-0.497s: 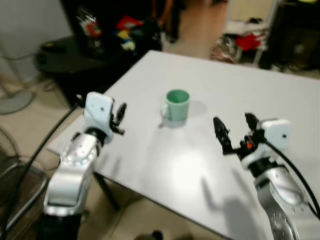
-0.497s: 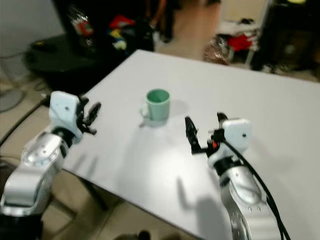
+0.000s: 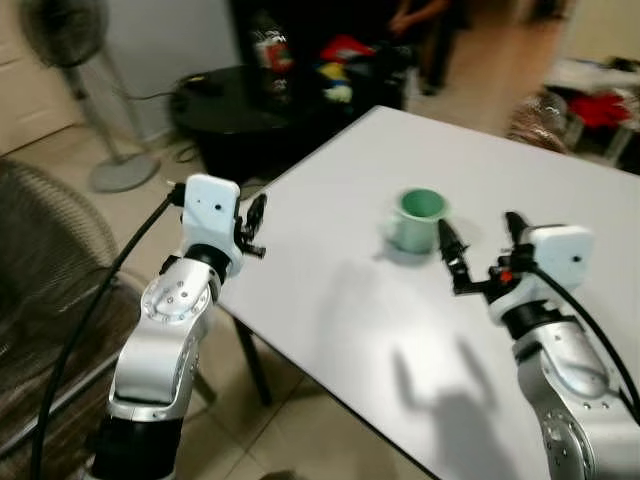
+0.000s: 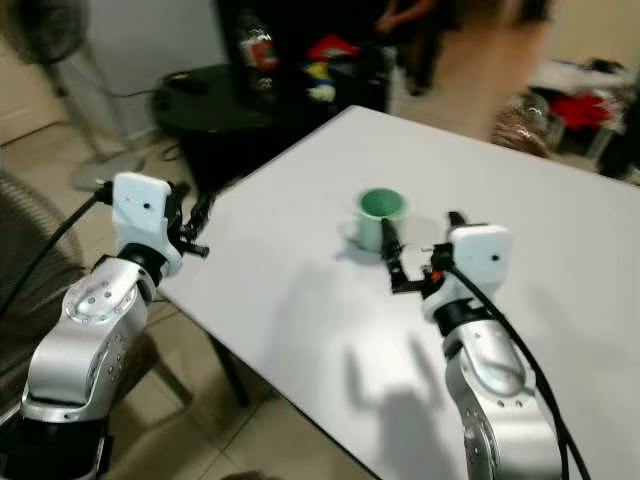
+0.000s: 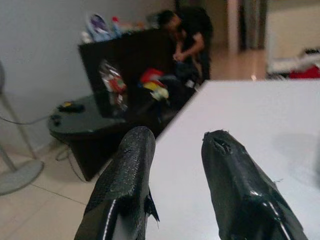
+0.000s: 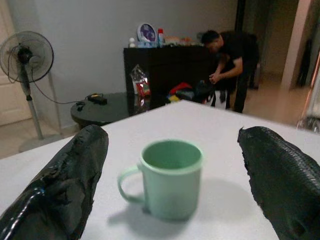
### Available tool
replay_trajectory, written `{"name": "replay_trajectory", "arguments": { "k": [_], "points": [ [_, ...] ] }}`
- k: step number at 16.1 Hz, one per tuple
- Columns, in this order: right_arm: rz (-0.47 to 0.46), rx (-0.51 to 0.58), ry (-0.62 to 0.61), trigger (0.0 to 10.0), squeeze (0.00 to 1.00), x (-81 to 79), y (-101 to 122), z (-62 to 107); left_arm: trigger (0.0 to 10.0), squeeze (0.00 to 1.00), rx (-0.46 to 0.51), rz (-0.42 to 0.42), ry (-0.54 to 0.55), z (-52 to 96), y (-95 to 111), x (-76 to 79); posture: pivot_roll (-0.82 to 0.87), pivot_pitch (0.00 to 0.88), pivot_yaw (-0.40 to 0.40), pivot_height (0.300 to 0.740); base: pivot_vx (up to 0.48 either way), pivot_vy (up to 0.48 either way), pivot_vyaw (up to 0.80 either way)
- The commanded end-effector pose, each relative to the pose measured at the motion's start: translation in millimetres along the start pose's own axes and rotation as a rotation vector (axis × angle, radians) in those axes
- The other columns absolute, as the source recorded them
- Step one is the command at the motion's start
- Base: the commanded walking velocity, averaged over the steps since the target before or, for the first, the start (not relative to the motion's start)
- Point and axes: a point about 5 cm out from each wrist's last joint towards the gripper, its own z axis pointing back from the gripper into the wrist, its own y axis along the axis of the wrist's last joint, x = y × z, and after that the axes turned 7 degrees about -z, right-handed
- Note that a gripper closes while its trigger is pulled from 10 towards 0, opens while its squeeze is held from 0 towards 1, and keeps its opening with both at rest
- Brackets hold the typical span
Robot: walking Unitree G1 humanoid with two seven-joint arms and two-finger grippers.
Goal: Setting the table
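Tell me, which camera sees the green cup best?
The right wrist view: the green cup sits big and sharp between the open right gripper jaws, handle and rim clear. Both eye views show it small and blurry on the white table.

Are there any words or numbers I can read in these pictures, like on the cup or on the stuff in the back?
None can be read.
Green mug: plain, no print showing.
White table: bare, no markings.
Colourful packets by the dark cabinet: may carry print, too blurred to read.
Round blue-and-white thing on the cabinet: too small and blurred to read.
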Motion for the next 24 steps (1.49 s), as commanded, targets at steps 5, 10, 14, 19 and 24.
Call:
{"name": "replay_trajectory", "arguments": {
  "k": [5,10,14,19,24],
  "points": [
    [0.032,0.010,0.053,10.0,0.00,-4.8,3.6,1.3,10.0,0.00,-0.042,-0.043,0.050,1.4,-6.9,-18.0,-0.01,0.000,0.072,0.740,0.000,0.000,0.80],
    [-0.040,0.007,0.009,10.0,0.00,-5.9,-4.6,0.9,10.0,0.00,-0.092,-0.106,0.020,11.1,-14.7,-22.3,0.00,0.000,0.066,0.740,0.000,0.000,0.80],
    [-0.075,-0.044,-0.040,10.0,0.00,-4.6,-20.0,7.1,10.0,0.00,-0.122,-0.041,0.011,15.4,-22.4,-13.6,-0.01,0.000,0.077,0.740,0.000,0.000,0.80],
    [-0.067,-0.070,-0.053,10.0,0.00,-3.9,-29.4,18.0,10.0,0.00,-0.153,-0.009,0.014,22.6,-37.9,-4.8,-0.04,0.000,0.068,0.740,0.000,0.000,0.80],
    [-0.089,-0.126,-0.049,10.0,0.00,-6.4,-45.1,30.4,10.0,0.00,-0.190,-0.006,-0.040,37.0,-49.0,5.5,-0.05,0.000,0.059,0.740,0.000,0.000,0.80]
  ]
}}
